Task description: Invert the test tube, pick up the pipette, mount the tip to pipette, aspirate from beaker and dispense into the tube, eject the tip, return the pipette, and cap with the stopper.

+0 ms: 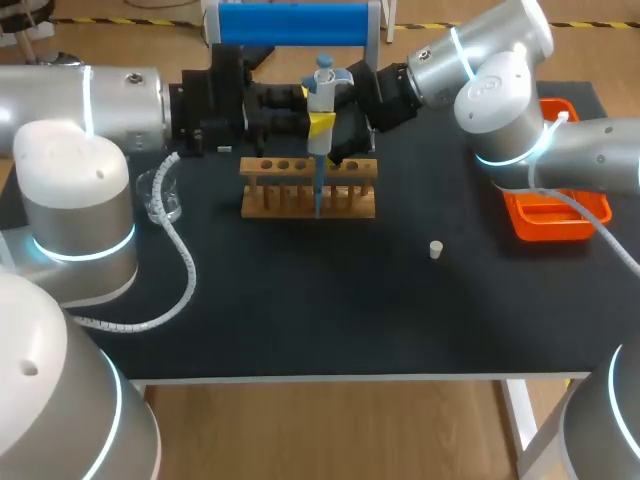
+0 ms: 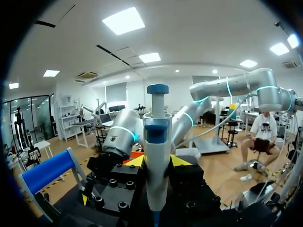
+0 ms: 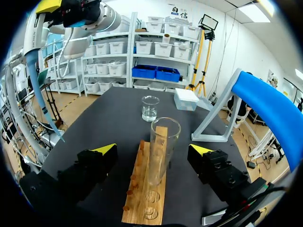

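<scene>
Between the left gripper's (image 2: 157,161) yellow fingertips stands the pipette (image 2: 157,127), upright and clamped from both sides, plunger up. Below that gripper its blue tip (image 1: 318,190) points down over the rack (image 1: 308,200). Ahead of the right gripper (image 3: 152,151) lies the same rack, and the tube (image 3: 163,142) stands upright in it, mouth up, between the spread fingers; neither finger touches the glass, so this gripper is released. Farther ahead of it, beyond the rack's end, sits the beaker (image 3: 150,108), holding some clear liquid. Well apart from both grippers, the stopper (image 1: 436,249) rests on the table (image 1: 330,310), near an orange tray (image 1: 550,212).
</scene>
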### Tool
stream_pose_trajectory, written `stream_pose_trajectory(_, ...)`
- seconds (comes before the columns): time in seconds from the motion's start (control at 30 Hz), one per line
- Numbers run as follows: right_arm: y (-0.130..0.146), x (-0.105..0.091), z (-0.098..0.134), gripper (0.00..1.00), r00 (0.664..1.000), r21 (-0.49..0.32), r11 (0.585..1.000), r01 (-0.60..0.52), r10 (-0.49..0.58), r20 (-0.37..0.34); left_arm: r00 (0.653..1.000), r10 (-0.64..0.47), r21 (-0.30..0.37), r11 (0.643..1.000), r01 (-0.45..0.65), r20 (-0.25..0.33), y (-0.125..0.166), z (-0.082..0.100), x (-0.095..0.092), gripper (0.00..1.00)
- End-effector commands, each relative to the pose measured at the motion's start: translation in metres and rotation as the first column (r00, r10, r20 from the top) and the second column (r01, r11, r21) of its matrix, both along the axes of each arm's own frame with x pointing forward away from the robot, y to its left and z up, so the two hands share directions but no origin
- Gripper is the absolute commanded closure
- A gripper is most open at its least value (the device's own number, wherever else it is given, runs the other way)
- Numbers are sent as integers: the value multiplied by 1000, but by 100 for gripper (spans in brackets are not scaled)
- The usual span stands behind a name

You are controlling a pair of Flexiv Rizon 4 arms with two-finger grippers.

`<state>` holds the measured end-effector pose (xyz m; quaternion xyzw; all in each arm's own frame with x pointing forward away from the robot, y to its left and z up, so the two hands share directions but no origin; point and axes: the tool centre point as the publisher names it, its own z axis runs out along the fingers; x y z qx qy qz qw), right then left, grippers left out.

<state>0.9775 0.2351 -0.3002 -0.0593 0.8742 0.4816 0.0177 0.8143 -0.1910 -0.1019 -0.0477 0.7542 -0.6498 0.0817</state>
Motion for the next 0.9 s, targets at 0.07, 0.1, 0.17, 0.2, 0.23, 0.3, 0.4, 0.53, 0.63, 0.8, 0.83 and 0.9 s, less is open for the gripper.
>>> stream_pose_trajectory(0.07, -1, 1, 0, 0, 1000, 0, 1000, -2, 2, 0, 1000, -5, 1, 1000, 5, 0, 1, 1, 1, 100)
stream_pose_trajectory(0.1, -1, 1, 0, 0, 1000, 0, 1000, -2, 2, 0, 1000, -5, 1, 1000, 5, 0, 1, 1, 1, 100)
stream_pose_trajectory(0.17, -1, 1, 0, 0, 1000, 0, 1000, -2, 2, 0, 1000, -5, 1, 1000, 5, 0, 1, 1, 1, 100)
stream_pose_trajectory(0.2, -1, 1, 0, 0, 1000, 0, 1000, -2, 2, 0, 1000, -5, 1, 1000, 5, 0, 1, 1, 1, 100)
stream_pose_trajectory(0.23, -1, 1, 0, 0, 1000, 0, 1000, -2, 2, 0, 1000, -5, 1, 1000, 5, 0, 1, 1, 1, 100)
stream_pose_trajectory(0.3, -2, 1, 0, 0, 1000, 12, 1000, -10, 10, 4, 1000, -5, 1, 1000, 5, 0, 1, 1, 1, 100)
stream_pose_trajectory(0.4, -7, -2, 2, 0, 1000, 14, 1000, -14, 14, 6, 1000, -5, 1, 1000, 5, 0, 1, 1, 1, 100)
stream_pose_trajectory(0.53, -15, -3, 6, 0, 1000, 19, 1000, -9, 9, 11, 1000, -5, 1, 1000, 5, 0, 1, 1, 1, 100)
stream_pose_trajectory(0.63, -25, -5, 11, 0, 1000, 17, 1000, -5, 5, 12, 1000, -5, 1, 1000, 5, 0, 1, 1, 1, 100)
stream_pose_trajectory(0.8, -43, -15, 17, 0, 1000, 16, 1000, -10, 10, 15, 1000, -5, 1, 1000, 5, 0, 1, 1, 1, 100)
stream_pose_trajectory(0.83, -47, -18, 17, 0, 1000, 10, 1000, -11, 10, 17, 1000, -5, 1, 1000, 5, 0, 1, 1, 1, 100)
stream_pose_trajectory(0.9, -56, -23, 19, 0, 1000, 13, 1000, -4, 4, 18, 1000, -5, 1, 1000, 5, 0, 1, 1, 1, 100)
